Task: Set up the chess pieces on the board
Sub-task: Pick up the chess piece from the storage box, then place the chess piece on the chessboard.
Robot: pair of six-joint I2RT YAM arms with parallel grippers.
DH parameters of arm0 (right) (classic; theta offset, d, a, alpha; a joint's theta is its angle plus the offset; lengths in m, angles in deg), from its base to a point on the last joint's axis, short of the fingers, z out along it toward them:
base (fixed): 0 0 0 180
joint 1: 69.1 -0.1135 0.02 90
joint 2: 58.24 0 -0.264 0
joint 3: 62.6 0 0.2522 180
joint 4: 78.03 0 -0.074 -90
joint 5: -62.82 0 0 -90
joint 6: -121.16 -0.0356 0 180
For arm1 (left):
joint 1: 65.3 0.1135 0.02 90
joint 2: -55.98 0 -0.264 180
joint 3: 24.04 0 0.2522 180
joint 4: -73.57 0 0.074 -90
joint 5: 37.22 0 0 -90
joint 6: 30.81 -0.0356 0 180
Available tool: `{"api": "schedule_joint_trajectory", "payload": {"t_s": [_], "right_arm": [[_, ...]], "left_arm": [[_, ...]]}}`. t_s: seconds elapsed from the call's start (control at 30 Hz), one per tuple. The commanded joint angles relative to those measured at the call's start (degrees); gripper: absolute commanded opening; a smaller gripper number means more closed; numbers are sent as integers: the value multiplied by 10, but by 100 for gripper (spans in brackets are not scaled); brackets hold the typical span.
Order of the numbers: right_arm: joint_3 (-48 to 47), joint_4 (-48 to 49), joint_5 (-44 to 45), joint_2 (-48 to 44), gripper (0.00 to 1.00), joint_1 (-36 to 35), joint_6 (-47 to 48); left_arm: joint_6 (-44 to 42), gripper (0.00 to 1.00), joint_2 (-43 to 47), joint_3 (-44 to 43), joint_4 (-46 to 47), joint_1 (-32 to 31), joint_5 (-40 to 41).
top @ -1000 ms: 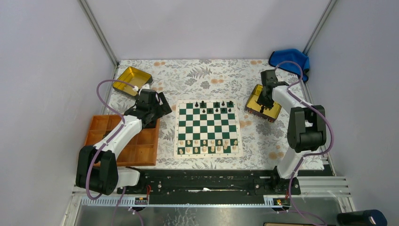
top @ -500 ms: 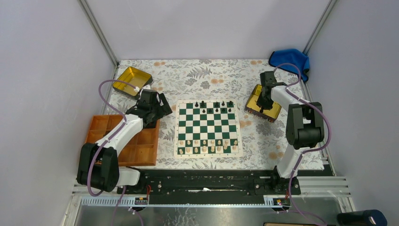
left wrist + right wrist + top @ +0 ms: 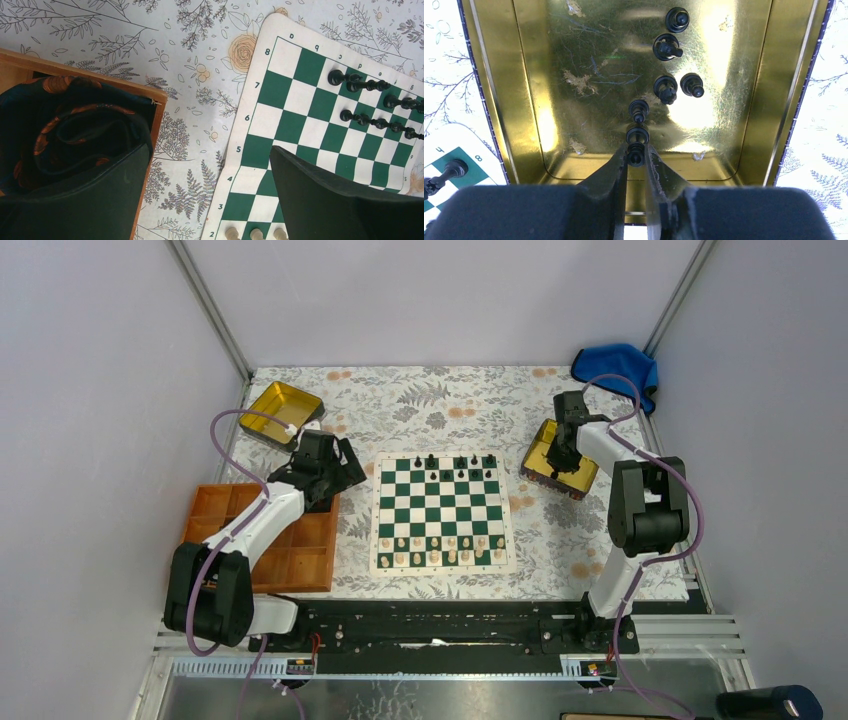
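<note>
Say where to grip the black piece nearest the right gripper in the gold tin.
Its narrow upper part, from straight above, pinching side to side. The piece stands upright in the gold tin, a neighbour close behind it, both flanks gripped.

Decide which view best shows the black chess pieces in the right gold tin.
Right wrist view: six black chess pieces sit inside the gold tin, one between the right end effector's fingers. Top external shows the tin only, partly behind the arm. Left wrist misses it.

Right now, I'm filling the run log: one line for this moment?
left hand: open, empty | right hand: shut on black chess piece in gold tin
</note>
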Motion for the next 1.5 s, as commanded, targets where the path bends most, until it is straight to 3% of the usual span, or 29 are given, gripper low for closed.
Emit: {"api": "schedule_joint_trajectory", "payload": {"t_s": [0.0,0.67,1.07,1.47], "right_arm": [[-20,3,0,-16,0,4,10],[-88,-19,-31,-71,0,-9,36],[-174,-47,-33,-55,0,-85,49],[-292,-86,-58,31,0,-181,58]], "left_arm": [[-7,99,0,-15,5,-3,15],[-5,99,6,-15,6,-3,13],[-4,99,19,-3,6,-3,16],[3,99,43,19,8,-3,15]]}}
